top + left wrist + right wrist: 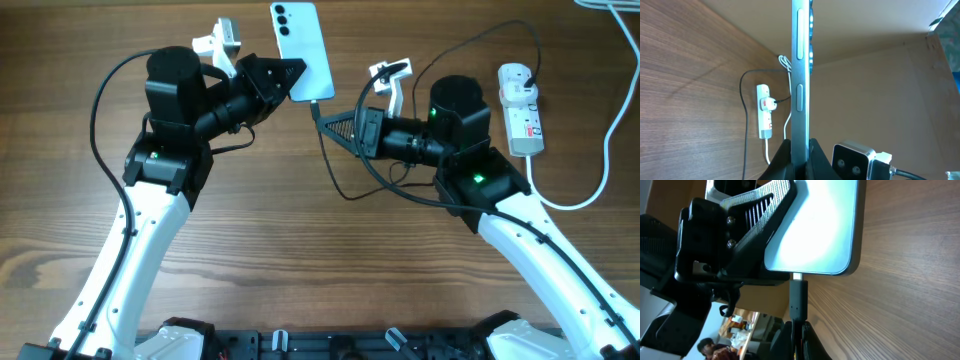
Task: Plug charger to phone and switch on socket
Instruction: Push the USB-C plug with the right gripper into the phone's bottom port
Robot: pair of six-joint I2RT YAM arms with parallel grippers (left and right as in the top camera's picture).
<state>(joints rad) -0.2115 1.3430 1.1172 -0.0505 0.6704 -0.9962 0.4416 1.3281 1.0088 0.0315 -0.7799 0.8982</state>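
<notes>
A brown wood-grain surface [320, 270] fills the overhead frame. At centre, the right pincer [330, 124] is closed on the charger [319, 110] connector, whose tip meets the bottom edge of the phone [300, 45]. The left pincer [292, 76] clamps the phone's side at upper centre, its white back facing up. Farther, at upper right, the socket [522, 115] lies flat with 1 plug seated in it and a white lead [600, 150] curving away. A beige wall [880, 75] backs the surface.

Brown wood-grain table [300, 290] fills overhead view; in left wrist view, plain beige wall [875, 80] behind, bright light at right edge.
</notes>
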